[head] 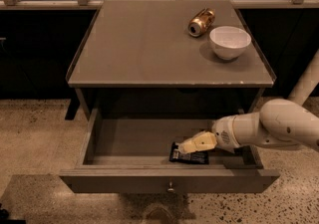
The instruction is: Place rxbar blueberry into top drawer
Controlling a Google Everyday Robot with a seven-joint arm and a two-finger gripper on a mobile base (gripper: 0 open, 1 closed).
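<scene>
Cabinet top (144,44): gold can (201,22), bowl (230,42) | gripper (184,148) inside open top drawer (169,178), grip cannot be told | rxbar blueberry (193,158) just beneath it

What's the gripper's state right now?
Gripper: inside the open top drawer, right over the rxbar blueberry; open, closed or holding cannot be told.

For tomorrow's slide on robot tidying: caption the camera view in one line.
Gripper inside the open top drawer, over the rxbar blueberry near its front.
</scene>
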